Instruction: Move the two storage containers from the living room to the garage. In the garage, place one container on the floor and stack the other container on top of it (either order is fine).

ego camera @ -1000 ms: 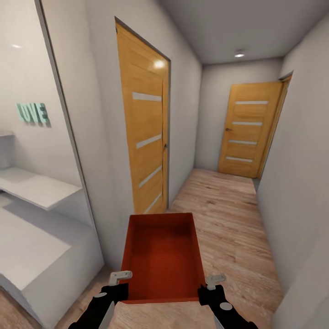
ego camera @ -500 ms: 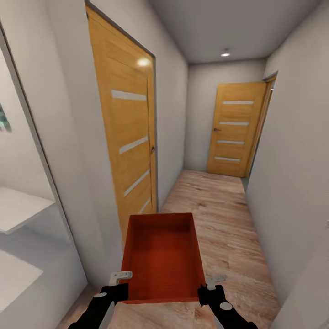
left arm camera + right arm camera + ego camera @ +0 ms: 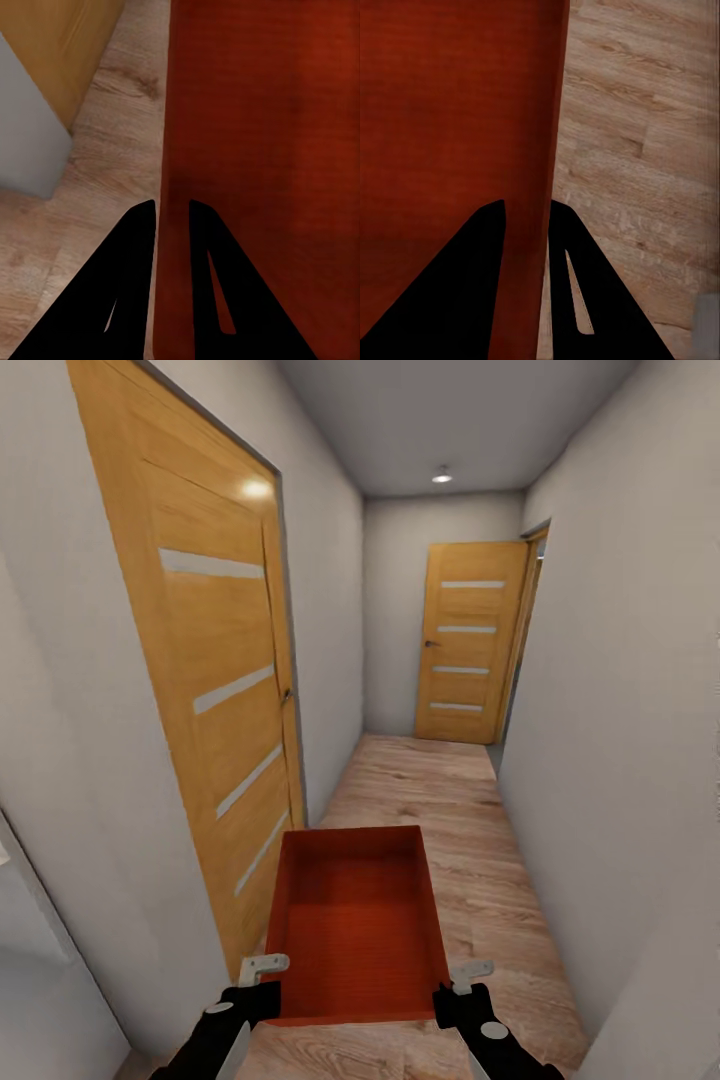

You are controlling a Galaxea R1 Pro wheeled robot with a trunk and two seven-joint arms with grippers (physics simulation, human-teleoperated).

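Storage container point(image 3: 355, 925): an orange-red lidless bin, carried level in front of the robot, above the plank floor point(image 3: 470, 810) of a narrow hallway, one arm on each side wall.
Hallway: pale grey walls on both sides, grey ceiling with a small round light point(image 3: 441, 477).
Near door point(image 3: 205, 690): orange wood with pale horizontal strips, shut, close on the left.
Far door point(image 3: 468, 643): same style, open, at the corridor's end.
Left gripper point(image 3: 172, 214): black fingers pinched onto the bin's left wall, one finger inside, one outside.
Right gripper point(image 3: 526, 214): clamped the same way over the right wall.
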